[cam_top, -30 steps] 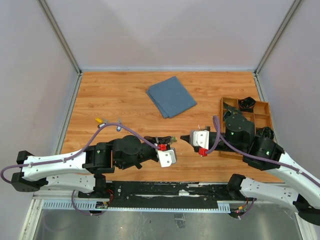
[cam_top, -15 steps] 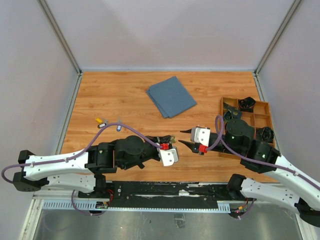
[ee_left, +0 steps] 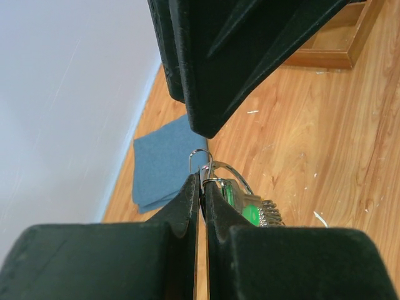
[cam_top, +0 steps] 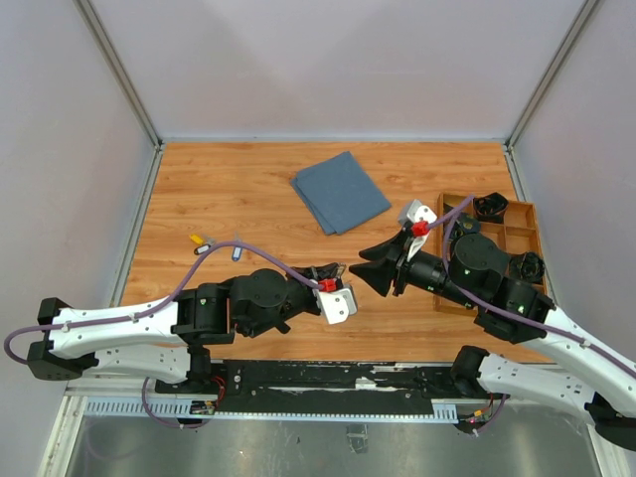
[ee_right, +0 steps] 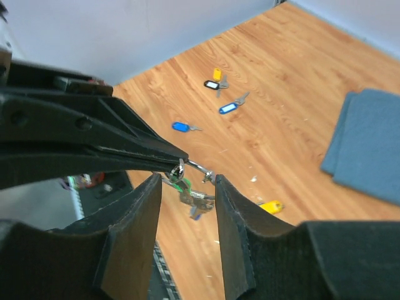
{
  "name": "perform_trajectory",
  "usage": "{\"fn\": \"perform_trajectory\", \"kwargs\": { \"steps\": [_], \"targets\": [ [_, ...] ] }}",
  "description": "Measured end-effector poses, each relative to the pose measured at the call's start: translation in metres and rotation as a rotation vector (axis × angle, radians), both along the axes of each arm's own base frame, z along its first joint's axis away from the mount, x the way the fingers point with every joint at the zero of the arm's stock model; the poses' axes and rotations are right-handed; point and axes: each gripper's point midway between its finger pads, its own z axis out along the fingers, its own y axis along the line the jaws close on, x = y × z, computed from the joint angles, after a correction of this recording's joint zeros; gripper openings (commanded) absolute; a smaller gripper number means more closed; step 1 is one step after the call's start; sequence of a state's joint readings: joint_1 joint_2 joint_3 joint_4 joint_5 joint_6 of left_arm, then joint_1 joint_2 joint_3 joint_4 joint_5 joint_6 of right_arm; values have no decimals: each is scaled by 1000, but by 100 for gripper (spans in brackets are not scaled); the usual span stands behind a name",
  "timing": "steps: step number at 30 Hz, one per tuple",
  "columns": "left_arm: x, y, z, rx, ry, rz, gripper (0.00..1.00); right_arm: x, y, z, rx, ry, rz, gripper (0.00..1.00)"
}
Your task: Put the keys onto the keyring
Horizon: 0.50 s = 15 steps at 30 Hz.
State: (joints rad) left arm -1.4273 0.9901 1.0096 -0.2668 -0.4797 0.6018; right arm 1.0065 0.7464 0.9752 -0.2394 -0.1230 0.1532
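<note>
My left gripper [cam_top: 331, 271] is shut on the thin silver keyring [ee_left: 201, 164] and holds it above the table; its fingers meet in the left wrist view [ee_left: 203, 181]. A green-tagged key [ee_left: 247, 209] and other keys hang from the ring [ee_right: 185, 167]. My right gripper [cam_top: 356, 269] is open, its fingertips [ee_right: 147, 187] on either side of the ring, the gripper [ee_right: 186, 182] just to the right of it. Loose keys lie on the wood: a yellow one [ee_right: 217, 73], a dark grey one [ee_right: 212, 84], two blue ones [ee_right: 229, 107] [ee_right: 180, 127] and another yellow one [ee_right: 271, 206].
A folded blue cloth [cam_top: 340, 191] lies at the back middle. A wooden compartment tray [cam_top: 530, 224] with black parts stands at the right, behind the right arm. Some loose keys [cam_top: 199, 241] lie left of the left arm's cable.
The right wrist has rolled and lifted, and its open fingers have closed in on the ring held by the left gripper. The left gripper has barely moved.
</note>
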Motion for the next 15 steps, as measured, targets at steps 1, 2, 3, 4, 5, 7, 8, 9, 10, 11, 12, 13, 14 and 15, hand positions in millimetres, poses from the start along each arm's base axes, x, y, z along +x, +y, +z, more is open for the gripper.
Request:
{"fn": "perform_trajectory", "kwargs": {
  "steps": [1, 2, 3, 4, 5, 7, 8, 9, 10, 11, 12, 13, 14, 15],
  "targets": [
    [0, 0, 1, -4, -1, 2, 1, 0, 1, 2, 29, 41, -13, 41],
    [1, 0, 2, -7, -2, 4, 1, 0, 2, 3, 52, 72, -24, 41],
    [1, 0, 2, -11, -3, 6, 1, 0, 2, 3, 71, 103, -33, 40],
    [1, 0, 3, -14, -4, 7, 1, -1, 3, 4, 86, 128, -39, 40],
    [1, -1, 4, -17, -5, 8, 0, 0, 4, 3, 100, 156, -48, 39],
    [2, -1, 5, -23, -6, 9, 0, 1, 7, 2, 113, 191, -58, 38],
    [2, -1, 6, -26, -7, 9, 1, 1, 8, 0, 116, 210, -62, 38],
    [2, -1, 6, -27, -7, 9, 0, 2, 9, -1, 117, 222, -64, 37],
    [2, -1, 6, -27, -7, 9, 1, 2, 11, -3, 117, 237, -67, 36],
    [2, -1, 6, -28, -8, 9, 0, 3, 12, -5, 117, 249, -70, 36],
    [2, -1, 7, -28, -9, 9, 0, 3, 13, -6, 116, 258, -73, 35],
    [2, -1, 7, -28, -9, 9, 0, 4, 14, -7, 115, 266, -75, 33],
    [2, -2, 7, -29, -9, 9, 0, 4, 15, -9, 114, 273, -77, 30],
    [2, -2, 7, -30, -10, 9, 0, 5, 16, -10, 112, 279, -79, 27]
  ]
}}
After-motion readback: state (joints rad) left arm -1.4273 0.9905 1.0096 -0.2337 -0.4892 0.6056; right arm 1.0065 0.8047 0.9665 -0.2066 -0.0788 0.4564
